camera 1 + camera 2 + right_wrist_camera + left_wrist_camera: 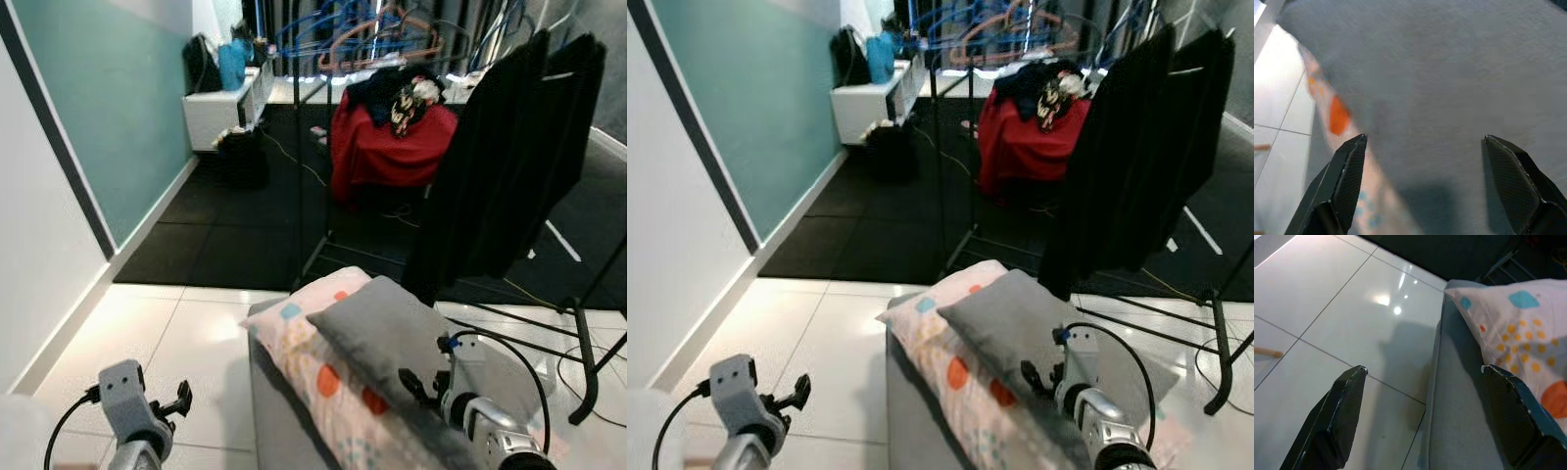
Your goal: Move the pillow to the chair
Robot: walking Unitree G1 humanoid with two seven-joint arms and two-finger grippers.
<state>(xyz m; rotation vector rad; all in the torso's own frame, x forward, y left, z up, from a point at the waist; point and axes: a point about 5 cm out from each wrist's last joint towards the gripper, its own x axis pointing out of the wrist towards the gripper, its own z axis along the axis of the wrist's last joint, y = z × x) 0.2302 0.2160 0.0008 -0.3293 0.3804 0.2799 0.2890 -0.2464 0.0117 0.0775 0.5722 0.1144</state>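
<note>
your right gripper [1422, 142] hangs spread wide over the grey pillow [392, 328]; lower squarely, then pinch deep into its fabric, not the dotted pillow [323, 377].

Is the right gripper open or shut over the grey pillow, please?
Open. In the right wrist view, the right gripper has its two black fingers spread wide apart above the grey pillow, gripping nothing.

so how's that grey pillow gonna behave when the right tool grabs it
The grey pillow looks soft and plump, so it will probably sag and fold around the open right tool rather than stay flat. It likely weighs little for its bulk. Resting loosely on the spotted pillow, it may slide when nudged.
</note>
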